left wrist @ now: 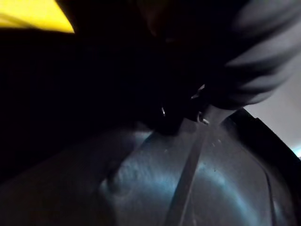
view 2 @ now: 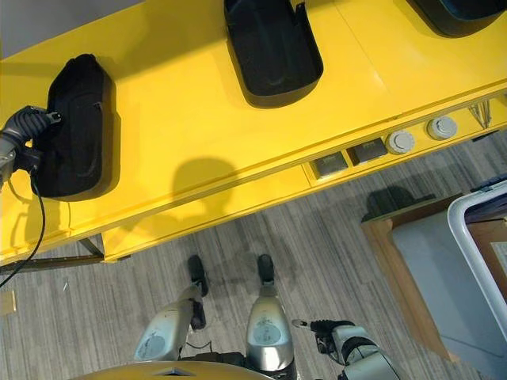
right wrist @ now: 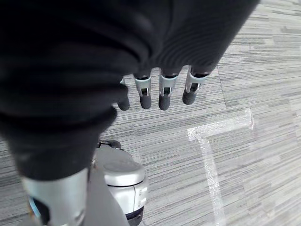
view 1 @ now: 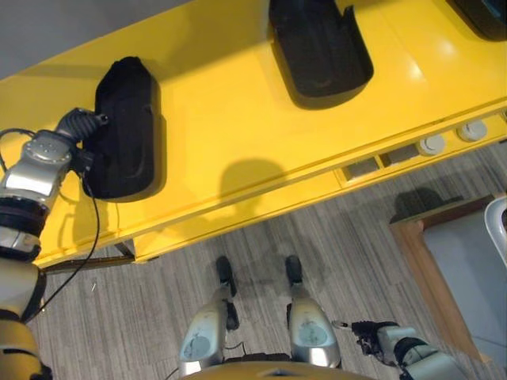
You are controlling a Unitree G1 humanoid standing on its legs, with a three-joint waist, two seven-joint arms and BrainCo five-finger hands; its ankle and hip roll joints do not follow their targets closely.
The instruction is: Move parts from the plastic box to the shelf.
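Observation:
A yellow shelf (view 1: 230, 103) runs across the view. On its left end lies a black moulded part (view 1: 127, 127), and my left hand (view 1: 79, 127) is against that part's left edge with its fingers hidden by it. The left wrist view looks from very close onto the part's dark glossy surface (left wrist: 164, 188). A second black part (view 1: 317, 47) lies further right on the shelf, and a third one (view 1: 483, 16) sits at the top right corner. My right hand (view 1: 368, 332) hangs low beside my leg with its fingers (right wrist: 162, 94) relaxed, holding nothing.
Two round grey knobs (view 1: 432, 144) and dark square panels sit in the shelf's front edge. At the right stands a low wood-edged platform (view 2: 396, 261) with a white-rimmed container (view 2: 475, 229) over it. White tape (right wrist: 207, 155) marks the grey striped floor.

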